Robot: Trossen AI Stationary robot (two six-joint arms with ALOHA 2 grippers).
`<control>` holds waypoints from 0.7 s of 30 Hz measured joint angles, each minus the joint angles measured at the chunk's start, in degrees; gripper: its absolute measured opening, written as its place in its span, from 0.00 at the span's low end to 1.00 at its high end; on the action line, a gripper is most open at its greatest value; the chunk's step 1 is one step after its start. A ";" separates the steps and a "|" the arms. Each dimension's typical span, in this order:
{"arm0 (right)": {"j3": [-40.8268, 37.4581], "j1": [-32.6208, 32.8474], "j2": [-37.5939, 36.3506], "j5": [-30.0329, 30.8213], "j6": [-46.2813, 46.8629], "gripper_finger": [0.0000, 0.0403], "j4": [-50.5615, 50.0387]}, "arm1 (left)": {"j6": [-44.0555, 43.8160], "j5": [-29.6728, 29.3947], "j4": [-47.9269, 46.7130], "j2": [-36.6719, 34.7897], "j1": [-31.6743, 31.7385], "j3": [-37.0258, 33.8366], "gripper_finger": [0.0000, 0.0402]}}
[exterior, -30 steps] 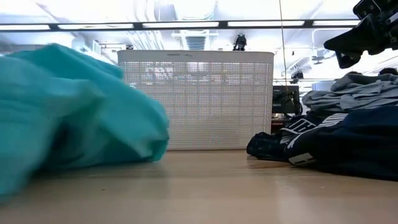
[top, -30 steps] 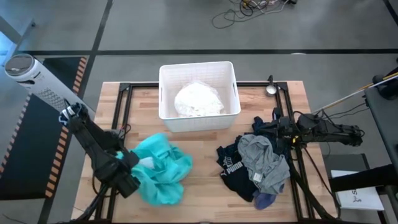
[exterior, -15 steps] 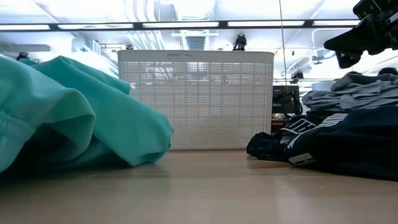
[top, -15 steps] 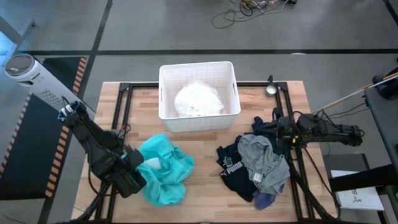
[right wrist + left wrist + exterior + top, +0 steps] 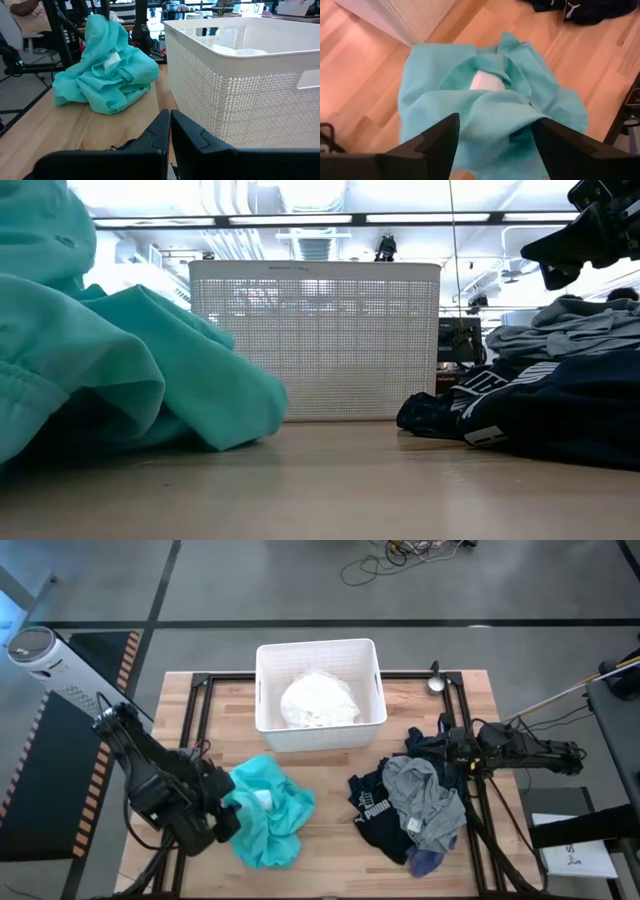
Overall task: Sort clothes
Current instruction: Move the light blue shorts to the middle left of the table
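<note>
Left gripper (image 5: 492,131) is partly open over the large teal garment (image 5: 268,812) near the left front of the wooden table (image 5: 330,780).

The teal garment is the biggest thing in the front area; the two dark fingers (image 5: 440,137) of the left gripper stand apart over it, and it lies crumpled on the table in front of the white bin (image 5: 320,695). A white garment (image 5: 318,702) rests inside the bin. On the right side a grey garment (image 5: 425,802) lies on top of a navy-black one with white lettering (image 5: 378,810). The right gripper (image 5: 170,129) rests beside this pile, its fingers pressed together with nothing between them.
</note>
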 joint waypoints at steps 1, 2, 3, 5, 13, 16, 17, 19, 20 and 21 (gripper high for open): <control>0.00 0.00 0.00 -0.02 0.00 0.00 0.02 | 0.18 -0.01 -0.49 0.00 0.00 0.59 0.59; -0.01 0.01 0.00 -0.02 0.00 0.00 0.02 | 0.19 -0.01 -0.81 0.00 0.00 1.14 0.58; -0.01 0.01 0.00 -0.02 0.00 0.00 0.00 | 0.23 -0.01 -1.21 0.00 -0.05 1.59 0.58; 0.00 0.02 0.00 0.00 0.00 0.00 0.02 | 0.77 -0.03 -1.92 -0.02 -0.07 2.15 0.58; 0.00 0.01 0.00 0.00 -0.76 0.00 0.02 | 4.04 1.27 -2.15 -0.02 -0.04 2.42 0.64; 0.00 0.00 0.00 0.02 -2.61 0.00 0.07 | 4.06 3.03 -2.05 -0.02 -0.07 2.34 0.67; 0.00 0.00 0.00 0.00 -2.95 0.00 0.04 | 4.35 2.07 -1.52 -0.04 -0.11 1.93 0.68; -0.01 0.01 0.00 0.01 -2.64 0.00 0.07 | 6.35 -1.57 0.14 -0.05 -0.10 0.57 0.68; -0.01 0.01 0.00 0.00 -1.43 0.00 0.07 | 7.92 -3.41 1.82 -0.05 0.15 -0.54 0.68; -0.01 0.02 0.00 -0.05 0.62 0.00 0.07 | 9.34 -5.35 3.48 -0.05 0.60 -1.92 0.67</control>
